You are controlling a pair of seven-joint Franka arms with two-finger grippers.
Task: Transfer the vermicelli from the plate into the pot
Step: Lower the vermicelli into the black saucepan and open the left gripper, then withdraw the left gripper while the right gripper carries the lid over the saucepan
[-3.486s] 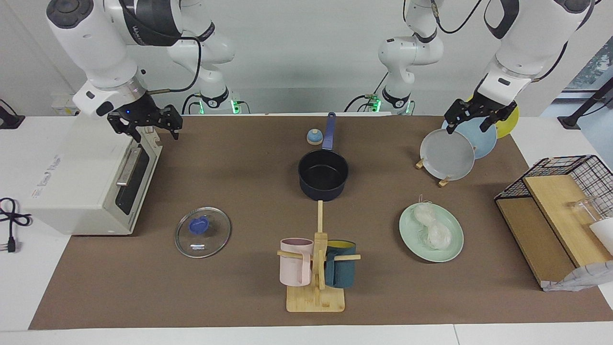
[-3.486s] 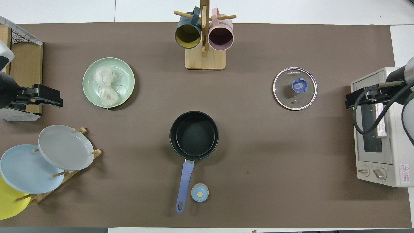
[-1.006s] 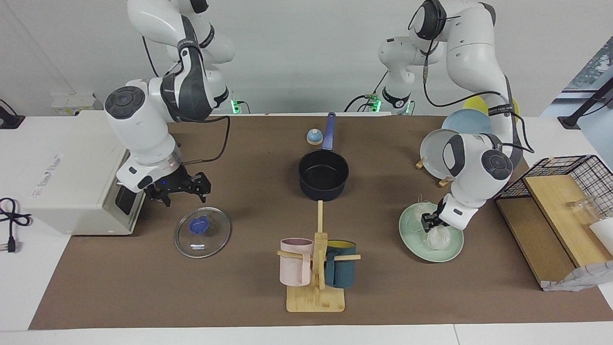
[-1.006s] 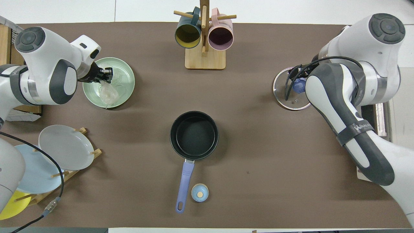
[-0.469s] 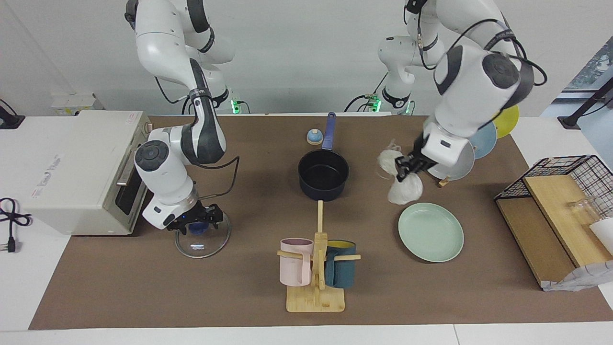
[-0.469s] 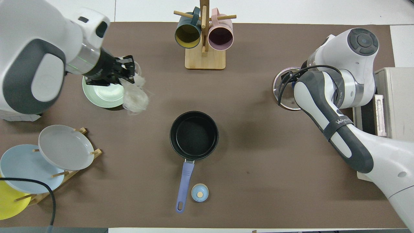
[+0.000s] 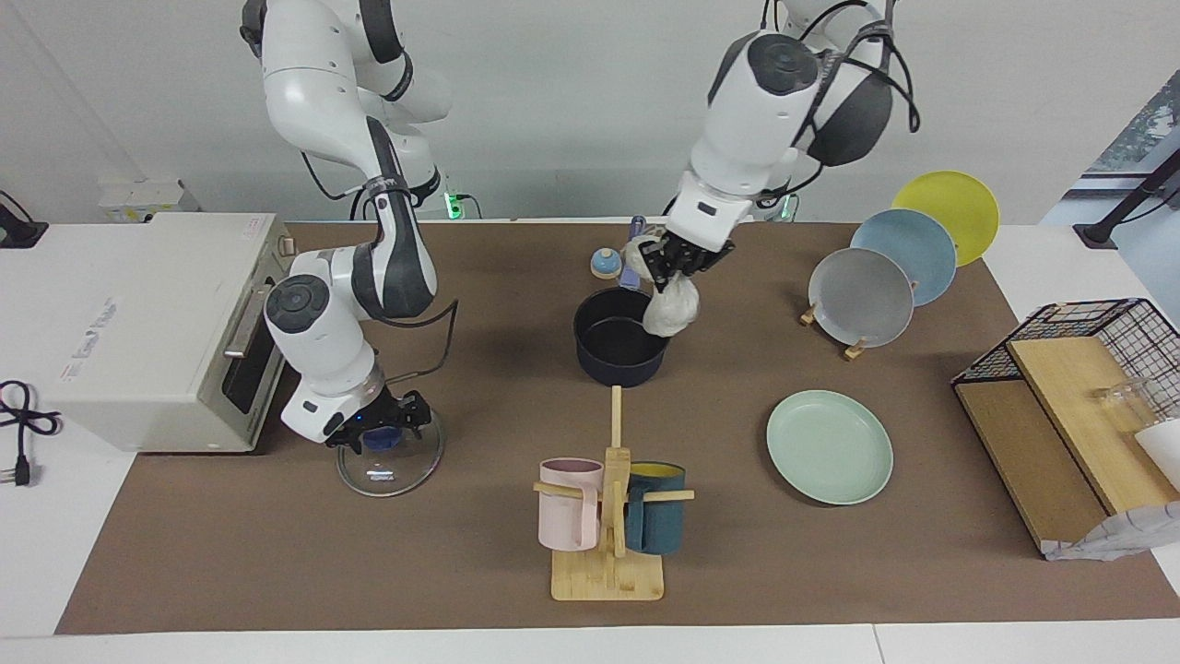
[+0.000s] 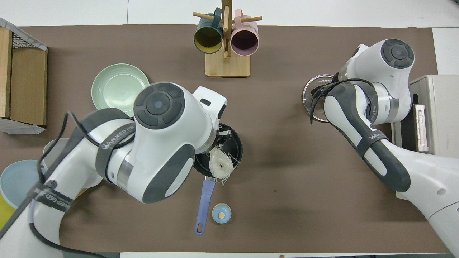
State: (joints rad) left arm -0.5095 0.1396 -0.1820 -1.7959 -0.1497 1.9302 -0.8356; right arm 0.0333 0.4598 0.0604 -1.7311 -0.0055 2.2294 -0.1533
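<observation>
While the left gripper stays out of contact with the pot, its fingers are pinched together on the vermicelli, and the pale bundle hangs below them in the air over the pot's rim on the side nearer the robots, by the root of the blue handle. From overhead the noodles sit over that rim edge rather than over the middle of the dark bowl, with a few loose strands trailing out past it. To do this step well, I judge the gripper should carry the bundle on over the centre of the pot and lower it until the dangling end is inside the wall before letting go, so no strands drape over the rim. The mint-green plate lies bare toward the left arm's end of the table. The right gripper, fingers spread apart, sits low at the blue knob of the glass lid.
</observation>
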